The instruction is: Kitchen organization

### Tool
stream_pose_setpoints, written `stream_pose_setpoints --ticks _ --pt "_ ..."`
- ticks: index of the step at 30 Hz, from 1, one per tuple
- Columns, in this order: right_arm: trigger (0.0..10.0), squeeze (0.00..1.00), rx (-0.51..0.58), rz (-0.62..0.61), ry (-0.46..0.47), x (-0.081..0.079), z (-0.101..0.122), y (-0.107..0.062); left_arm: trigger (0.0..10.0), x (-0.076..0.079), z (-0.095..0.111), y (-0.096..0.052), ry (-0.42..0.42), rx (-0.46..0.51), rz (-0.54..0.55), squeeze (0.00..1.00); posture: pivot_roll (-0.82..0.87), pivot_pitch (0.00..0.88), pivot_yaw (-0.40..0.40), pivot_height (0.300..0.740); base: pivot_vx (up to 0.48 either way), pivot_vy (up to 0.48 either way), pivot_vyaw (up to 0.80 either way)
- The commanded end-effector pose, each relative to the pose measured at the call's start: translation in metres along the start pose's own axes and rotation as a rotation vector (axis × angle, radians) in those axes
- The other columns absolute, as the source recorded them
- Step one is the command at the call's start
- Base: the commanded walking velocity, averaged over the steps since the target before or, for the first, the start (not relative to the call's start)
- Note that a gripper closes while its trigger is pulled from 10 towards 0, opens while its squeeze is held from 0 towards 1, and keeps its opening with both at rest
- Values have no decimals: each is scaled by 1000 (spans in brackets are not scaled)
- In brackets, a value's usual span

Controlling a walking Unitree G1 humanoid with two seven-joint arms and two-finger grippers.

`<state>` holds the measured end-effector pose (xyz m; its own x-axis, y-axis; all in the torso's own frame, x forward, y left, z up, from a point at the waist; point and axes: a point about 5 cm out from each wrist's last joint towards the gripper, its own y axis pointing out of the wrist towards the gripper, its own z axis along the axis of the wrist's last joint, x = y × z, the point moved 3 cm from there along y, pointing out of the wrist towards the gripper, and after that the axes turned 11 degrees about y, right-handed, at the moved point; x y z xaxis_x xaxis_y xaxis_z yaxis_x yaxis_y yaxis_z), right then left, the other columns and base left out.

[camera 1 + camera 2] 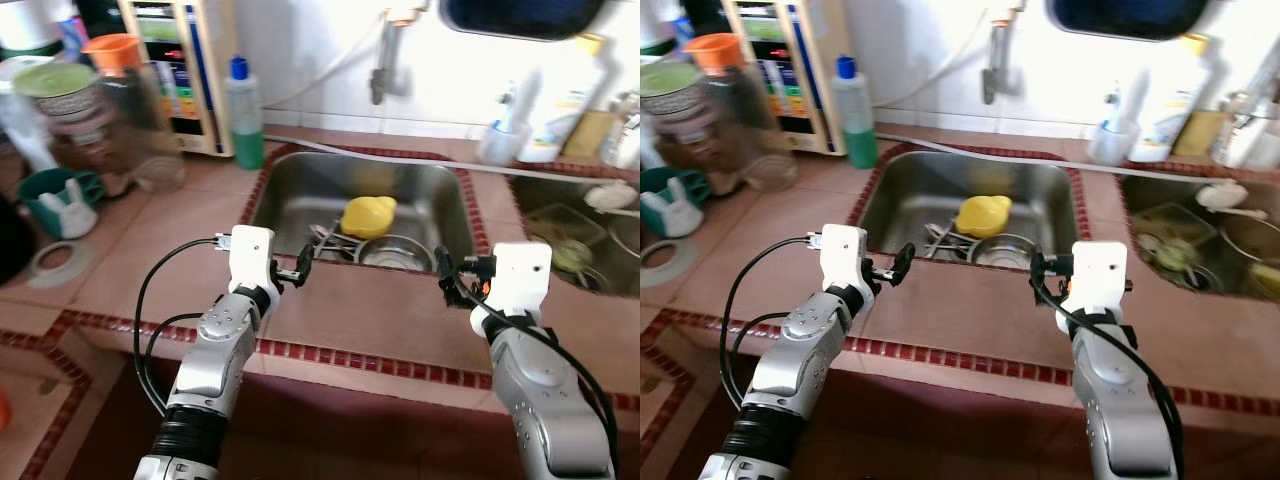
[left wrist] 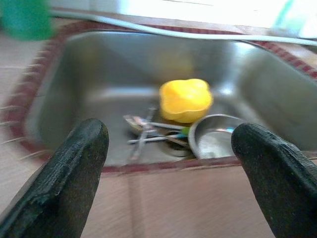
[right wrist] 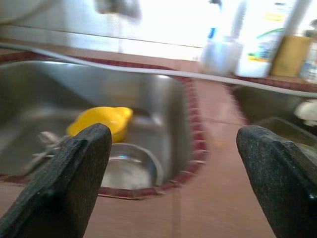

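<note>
A steel sink (image 1: 290,195) is set into the tiled counter in front of me. In it lie a yellow plastic dish (image 1: 368,215), a round metal bowl (image 1: 392,252) and a few utensils (image 1: 322,240). My left gripper (image 1: 297,268) hovers open over the counter strip at the sink's near edge, pointing at the utensils. My right gripper (image 1: 447,280) stands open over the same strip, at the sink's near right corner. Nothing is between either pair of fingers. The left wrist view looks into the sink at the yellow dish (image 2: 185,99) and the bowl (image 2: 213,141).
A green soap bottle (image 1: 243,110) stands at the sink's back left, with jars (image 1: 70,110) and a teal cup (image 1: 55,200) further left. A faucet (image 1: 385,60) hangs above. A second sink (image 1: 570,220) with dishes is at right, bottles (image 1: 550,110) behind it.
</note>
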<state>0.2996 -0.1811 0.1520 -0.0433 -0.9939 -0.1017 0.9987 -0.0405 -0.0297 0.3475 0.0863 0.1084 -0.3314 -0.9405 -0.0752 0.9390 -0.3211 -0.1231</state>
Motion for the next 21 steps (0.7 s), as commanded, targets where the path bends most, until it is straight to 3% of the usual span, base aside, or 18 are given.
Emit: stream_pose_setpoints --ticks 1,8,14,21 --pt "10000 0 0 -5 5 2 4 1 10000 -4 1 1 -18 -7 18 0 39 0 37 740 0 0 -756" --pt "10000 0 -14 -3 15 0 3 2 10000 -1 6 3 23 6 -5 0 39 0 33 740 0 0 -761" --pt "10000 0 -22 -1 18 -1 2 3 10000 -3 10 6 -10 9 24 0 39 0 35 740 0 0 -730" --pt "10000 0 -13 12 18 -4 5 3 10000 0 18 7 -8 40 28 0 39 0 35 740 0 0 0"
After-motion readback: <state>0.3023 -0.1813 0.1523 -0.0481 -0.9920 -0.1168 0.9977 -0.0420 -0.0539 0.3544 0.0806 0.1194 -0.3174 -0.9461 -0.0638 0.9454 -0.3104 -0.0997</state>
